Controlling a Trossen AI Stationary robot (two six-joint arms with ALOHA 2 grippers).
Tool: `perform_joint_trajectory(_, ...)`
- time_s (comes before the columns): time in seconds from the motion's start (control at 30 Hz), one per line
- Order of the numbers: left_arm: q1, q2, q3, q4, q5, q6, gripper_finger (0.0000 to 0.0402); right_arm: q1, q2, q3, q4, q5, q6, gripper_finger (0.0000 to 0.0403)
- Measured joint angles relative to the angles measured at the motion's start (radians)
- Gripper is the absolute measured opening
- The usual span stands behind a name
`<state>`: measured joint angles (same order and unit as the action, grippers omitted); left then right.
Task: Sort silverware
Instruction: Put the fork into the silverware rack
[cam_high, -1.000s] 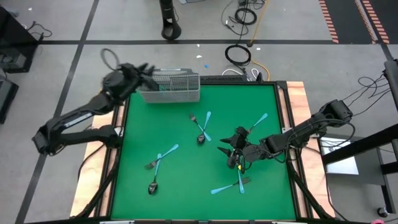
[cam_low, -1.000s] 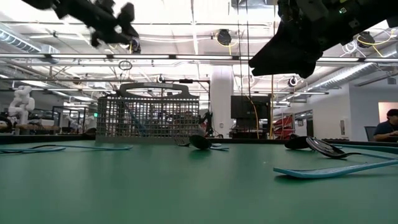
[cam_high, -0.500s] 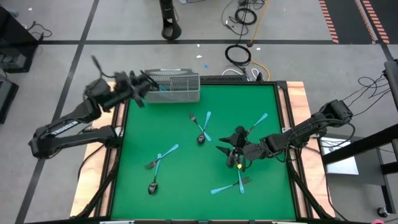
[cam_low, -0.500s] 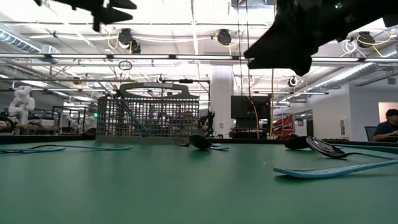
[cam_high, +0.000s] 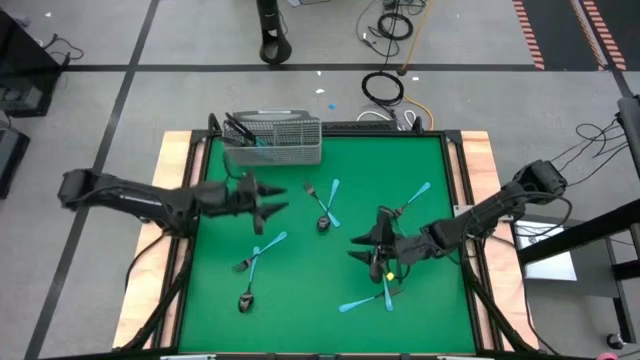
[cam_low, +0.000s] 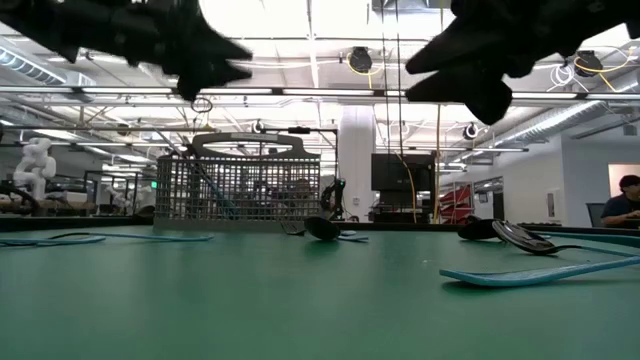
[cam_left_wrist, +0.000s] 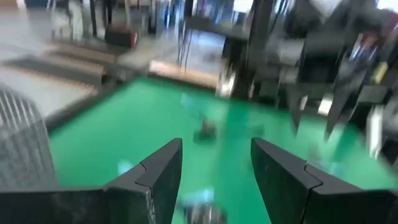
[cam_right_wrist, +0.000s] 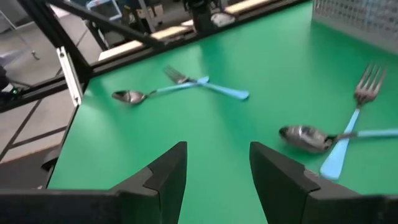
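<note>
Blue-handled and dark metal forks and spoons (cam_high: 325, 205) are scattered in crossed pairs across the green table mat (cam_high: 420, 170). The left gripper (cam_high: 268, 200) is held spread and empty above the mat, near the grey wire-mesh basket (cam_high: 280, 140). The right gripper (cam_high: 362, 243) is likewise parted and empty. A reach-to-pick step is judged underway; next, descent onto one handle is required.

Open green mat (cam_high: 300, 290) stretches across the table's middle and near edge, leaving clear passage between scattered crossed pairs of blue-handled forks and spoons (cam_high: 325, 203). A grey wire-mesh basket (cam_high: 275, 140) blocks the far-left corner. The left gripper (cam_high: 268, 199), fingers spread and empty, hangs over the mat just in front of the basket; the right gripper (cam_high: 365, 240), also parted, hovers above another crossed pair (cam_high: 372, 296) near the right side.
</note>
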<state>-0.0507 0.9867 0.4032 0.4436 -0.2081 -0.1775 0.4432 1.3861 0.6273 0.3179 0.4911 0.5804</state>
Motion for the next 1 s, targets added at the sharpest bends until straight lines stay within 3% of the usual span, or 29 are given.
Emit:
perform_joint_trajectory(0.2,-0.162,0.183,-0.003,0.079,-0.148,-0.051,0.0194,0.062,0.000,0.000,-0.095,-0.048,0.205,0.0164)
perform_joint_trajectory(0.4,-0.237,0.316,-0.002,0.286,-0.163,-0.019,0.0194,0.129,0.000,0.057,-0.256,-0.106,0.459,0.0164)
perform_joint_trajectory(0.53,-0.253,0.354,0.060,0.250,-0.110,0.058,0.0194,0.166,0.000,0.185,-0.476,-0.101,0.482,0.0164)
perform_joint_trajectory(0.63,-0.255,0.390,0.202,-0.030,-0.077,0.087,0.0194,0.204,0.000,0.289,-0.646,-0.024,0.436,0.0164)
perform_joint_trajectory(0.7,-0.247,0.422,0.316,-0.292,-0.122,0.061,0.0194,0.235,0.000,0.339,-0.759,0.070,0.431,0.0164)
perform_joint_trajectory(0.77,-0.227,0.442,0.423,-0.563,-0.144,-0.016,0.0194,0.263,0.000,0.368,-0.840,0.156,0.453,0.0164)
perform_joint_trajectory(0.87,-0.203,0.464,0.537,-0.917,-0.048,-0.142,0.0194,0.307,0.000,0.372,-0.873,0.262,0.498,0.0164)
perform_joint_trajectory(1.0,-0.216,0.455,0.568,-1.219,0.032,-0.378,0.0194,0.356,0.025,0.354,-0.860,0.390,0.511,0.0164)
